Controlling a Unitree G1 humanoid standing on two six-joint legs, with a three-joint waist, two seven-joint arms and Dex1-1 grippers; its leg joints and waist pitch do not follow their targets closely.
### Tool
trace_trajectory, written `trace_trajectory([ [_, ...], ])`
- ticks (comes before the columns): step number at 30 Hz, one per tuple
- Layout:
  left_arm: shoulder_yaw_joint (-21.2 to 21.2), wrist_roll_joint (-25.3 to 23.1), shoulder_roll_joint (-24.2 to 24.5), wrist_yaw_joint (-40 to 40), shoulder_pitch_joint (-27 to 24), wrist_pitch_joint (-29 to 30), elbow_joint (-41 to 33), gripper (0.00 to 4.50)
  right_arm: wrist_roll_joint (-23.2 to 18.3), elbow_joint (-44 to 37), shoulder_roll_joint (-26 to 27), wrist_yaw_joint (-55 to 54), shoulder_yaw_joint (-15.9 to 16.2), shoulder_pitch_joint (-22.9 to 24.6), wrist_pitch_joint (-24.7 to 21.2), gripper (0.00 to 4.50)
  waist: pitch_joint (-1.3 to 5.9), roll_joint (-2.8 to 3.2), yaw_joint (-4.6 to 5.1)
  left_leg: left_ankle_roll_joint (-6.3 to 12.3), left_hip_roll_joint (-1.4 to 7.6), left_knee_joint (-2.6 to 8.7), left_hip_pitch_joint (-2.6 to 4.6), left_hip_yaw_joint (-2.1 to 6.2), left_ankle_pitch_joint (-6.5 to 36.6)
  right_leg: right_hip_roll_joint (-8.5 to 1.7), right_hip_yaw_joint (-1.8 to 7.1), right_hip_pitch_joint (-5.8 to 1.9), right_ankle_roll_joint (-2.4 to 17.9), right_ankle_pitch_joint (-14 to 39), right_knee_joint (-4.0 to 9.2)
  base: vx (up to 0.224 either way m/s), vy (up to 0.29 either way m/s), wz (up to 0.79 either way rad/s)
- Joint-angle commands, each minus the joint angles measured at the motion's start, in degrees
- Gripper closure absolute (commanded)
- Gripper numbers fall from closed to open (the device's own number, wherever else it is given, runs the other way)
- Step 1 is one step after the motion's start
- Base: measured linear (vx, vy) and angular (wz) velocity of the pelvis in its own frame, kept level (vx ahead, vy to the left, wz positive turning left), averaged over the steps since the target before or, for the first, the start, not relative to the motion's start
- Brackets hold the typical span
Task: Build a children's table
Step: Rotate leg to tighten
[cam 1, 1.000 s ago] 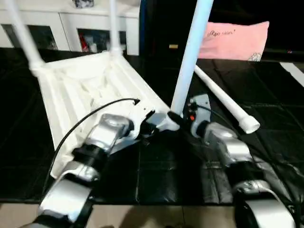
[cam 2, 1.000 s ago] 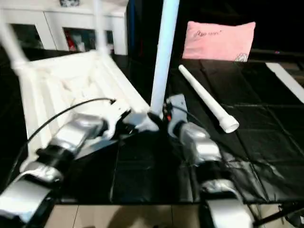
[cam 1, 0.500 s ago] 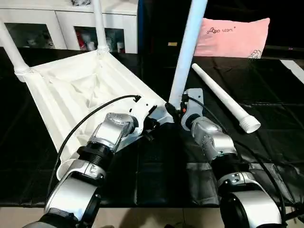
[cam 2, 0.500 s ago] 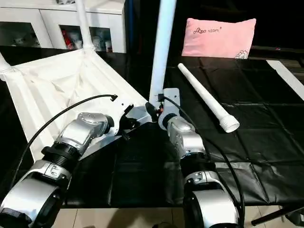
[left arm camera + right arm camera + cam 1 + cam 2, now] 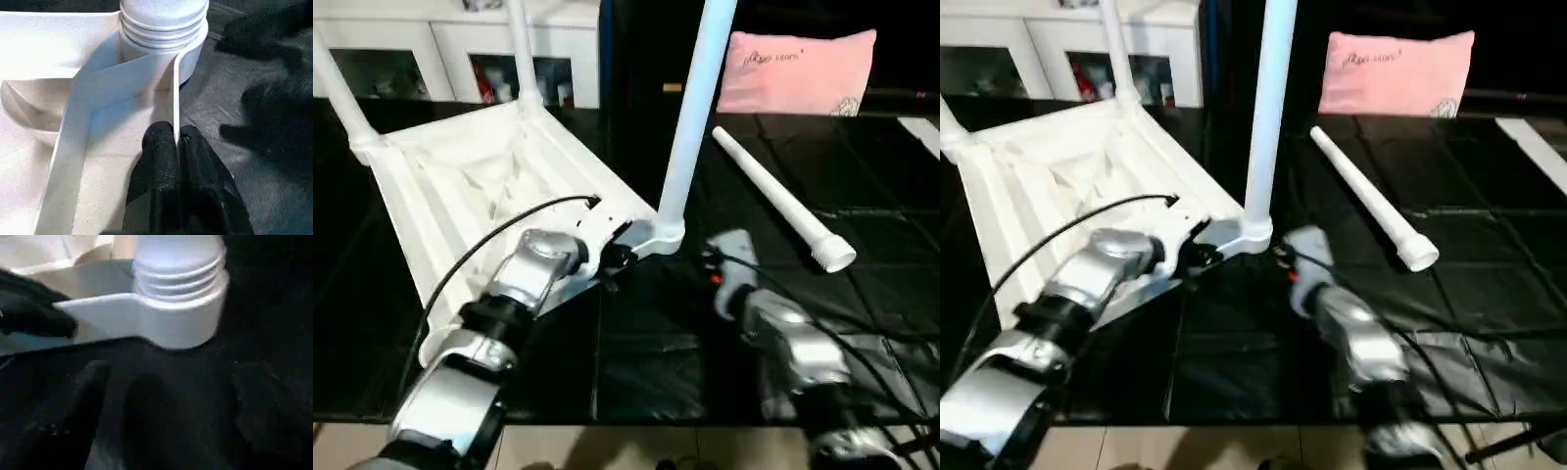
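Black sheeting covers the surface where the white tabletop lies ribbed side up, three legs standing in its corner sockets. Nearest of them, the upright leg now stands free: the right gripper, at its base a second ago, has drawn back from the tabletop (its fingers are too dark to judge). The left gripper stays clamped on the tabletop's rim beside that socket. A fourth leg lies right of the tabletop, before the pink pillow.
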State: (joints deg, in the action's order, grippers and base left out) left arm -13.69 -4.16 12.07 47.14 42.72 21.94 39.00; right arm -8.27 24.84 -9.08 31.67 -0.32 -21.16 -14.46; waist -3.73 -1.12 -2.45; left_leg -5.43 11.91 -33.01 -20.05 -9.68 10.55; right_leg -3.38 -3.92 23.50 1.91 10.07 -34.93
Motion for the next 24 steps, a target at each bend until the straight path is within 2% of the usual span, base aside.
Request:
trace_trajectory([
  [1,-0.96,0.67,0.89,3.85,-1.02,-2.74,-2.55,4.5,0.01,-3.06,-2.09,2.1,-0.58,0.17,2.91,0.06,4.13,-0.13,-0.69,3.7,0.67,3.01,-0.43,-0.12,8.13,-4.0,2.73,-3.87,9.57,13.57,4.9,0.0,0.0,0.0],
  [4,-1.52,1.05,1.77,6.02,-1.85,-3.91,-3.06,4.5,-0.7,-4.51,-4.22,5.02,-0.4,0.62,1.54,0.06,4.02,-0.28,-0.88,3.79,0.64,3.04,-0.3,-0.19,8.23,-3.93,2.71,-3.74,9.54,14.31,4.95,0.0,0.0,0.0],
  [5,-1.89,1.03,2.33,6.99,-2.16,-4.71,-3.08,4.5,-1.16,-5.18,-5.55,7.71,0.2,0.77,1.56,0.06,4.02,-0.65,-1.09,4.2,0.64,3.01,-0.37,-0.21,8.5,-3.93,2.68,-3.87,9.29,14.86,5.07,0.0,0.0,0.0],
  [6,-2.23,1.0,3.02,8.2,-2.47,-5.21,-3.18,4.5,-1.92,-5.95,-6.77,11.18,0.91,0.84,2.39,0.06,3.98,-0.44,-1.32,4.25,0.73,3.03,-0.33,-0.2,8.39,-4.03,2.76,-3.74,9.16,15.04,4.96,0.0,0.0,0.0],
  [12,-3.21,1.44,4.81,12.5,-3.26,-8.17,-4.1,4.5,-3.64,-7.0,-8.66,17.38,2.43,0.66,4.66,0.06,3.99,-0.23,-1.55,3.98,0.89,3.09,-0.3,-0.07,9.2,-4.14,2.69,-3.63,8.82,16.01,5.0,0.0,0.0,0.0],
  [14,-3.9,2.1,6.76,17.08,-3.92,-9.97,-5.76,4.5,-3.16,-6.2,-10.95,23.36,5.12,-0.36,5.26,0.06,4.1,-0.02,-1.67,3.88,0.95,3.06,-0.28,0.0,9.25,-4.18,2.68,-3.73,9.34,15.23,4.85,0.0,0.0,0.0],
  [17,-4.48,2.73,8.03,20.48,-4.37,-11.49,-6.84,4.5,-2.49,-5.39,-12.32,26.89,6.78,-1.23,5.77,0.06,4.09,0.04,-1.78,4.07,0.98,3.03,-0.21,-0.06,9.04,-4.08,2.73,-3.59,10.19,13.72,4.67,0.0,0.0,0.0],
  [18,-5.15,3.15,9.25,23.56,-4.79,-12.42,-7.84,4.5,-0.81,-3.68,-13.65,29.75,8.47,-2.52,8.01,0.06,4.17,0.09,-2.04,3.8,1.08,3.04,-0.16,-0.03,8.96,-4.17,2.71,-3.63,10.58,13.16,4.42,0.0,0.0,0.0],
  [19,-5.23,3.15,9.38,23.82,-4.83,-12.5,-7.95,4.5,-0.56,-3.39,-13.75,29.87,8.6,-2.71,8.29,0.06,4.21,-0.19,-2.08,3.84,1.11,3.02,-0.15,-0.1,8.82,-4.18,2.72,-3.61,10.73,12.89,4.48,0.0,0.0,0.0],
  [20,-5.43,3.13,9.69,24.49,-4.93,-12.71,-8.24,4.5,0.08,-2.65,-14.0,30.16,8.95,-3.22,9.03,0.06,4.17,0.01,-2.38,3.66,1.13,3.0,-0.02,-0.12,8.49,-4.18,2.76,-3.53,10.9,12.51,4.33,0.0,0.0,0.0],
  [21,-5.64,3.16,10.01,25.19,-5.07,-12.86,-8.55,4.5,0.58,-1.82,-14.3,30.68,9.28,-3.76,9.74,0.06,4.21,-0.29,-2.62,3.6,1.2,2.99,0.06,-0.19,8.02,-4.22,2.82,-3.51,11.32,11.45,4.08,0.0,0.0,0.0],
  [22,-5.76,3.18,10.22,25.65,-5.17,-12.95,-8.75,4.5,0.84,-1.29,-14.51,31.06,9.52,-4.11,10.21,0.06,4.23,-0.16,-2.69,3.66,1.2,2.95,0.16,-0.25,7.84,-4.23,2.89,-3.47,11.58,10.91,4.1,0.0,0.0,0.0],
  [23,-6.1,3.33,10.8,26.97,-5.44,-13.23,-9.45,4.5,0.82,-0.53,-14.98,32.27,9.98,-4.97,10.51,0.06,4.29,-0.87,-2.68,3.83,1.28,2.95,0.1,-0.31,7.32,-4.12,2.88,-3.58,11.95,9.38,3.85,0.0,0.0,0.0],
  [24,-6.89,3.66,11.91,29.72,-6.01,-14.17,-10.7,4.5,0.28,0.62,-15.4,34.6,10.48,-6.56,11.05,0.06,4.31,-0.77,-2.88,4.17,1.24,2.93,0.01,-0.27,6.8,-4.18,2.84,-3.66,12.15,8.62,3.62,0.0,0.0,0.0],
])
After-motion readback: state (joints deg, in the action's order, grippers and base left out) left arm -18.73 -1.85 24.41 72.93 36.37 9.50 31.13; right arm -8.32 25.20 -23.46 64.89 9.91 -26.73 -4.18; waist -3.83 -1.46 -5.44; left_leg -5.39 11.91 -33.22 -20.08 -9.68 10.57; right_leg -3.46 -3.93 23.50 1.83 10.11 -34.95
